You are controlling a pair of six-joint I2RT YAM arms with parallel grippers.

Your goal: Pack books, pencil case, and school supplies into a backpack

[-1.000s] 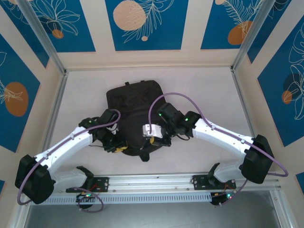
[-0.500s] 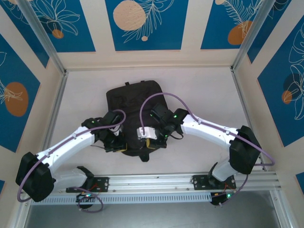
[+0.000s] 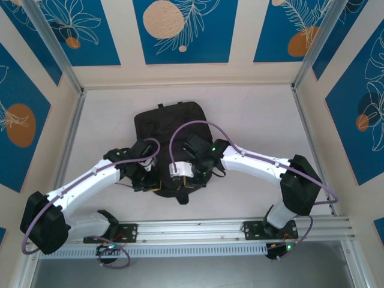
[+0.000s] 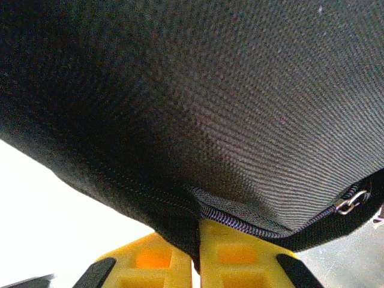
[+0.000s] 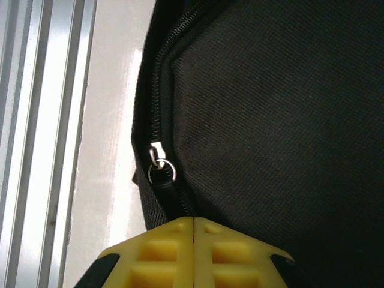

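Observation:
The black backpack (image 3: 171, 127) lies flat mid-table, its zipped end toward the arms. My left gripper (image 3: 150, 182) is at that end's left corner. In the left wrist view its yellow fingers (image 4: 150, 264) are shut on a fold of backpack fabric (image 4: 180, 231) beside the zipper (image 4: 252, 227). My right gripper (image 3: 188, 179) is at the near edge, just to the right. Its fingers (image 5: 228, 252) are pressed together at the zipped edge, close to the silver zipper slider (image 5: 157, 157). The books, pencil case and school supplies are hidden.
An aluminium rail (image 3: 192, 229) runs along the near table edge, close below the backpack and beside the zipper in the right wrist view (image 5: 42, 120). Metal posts and blue patterned walls (image 3: 36, 72) enclose the white table (image 3: 258, 120).
The right arm has swung left along the backpack's near edge, its gripper staying shut. The left gripper has closed on the fabric and barely shifted.

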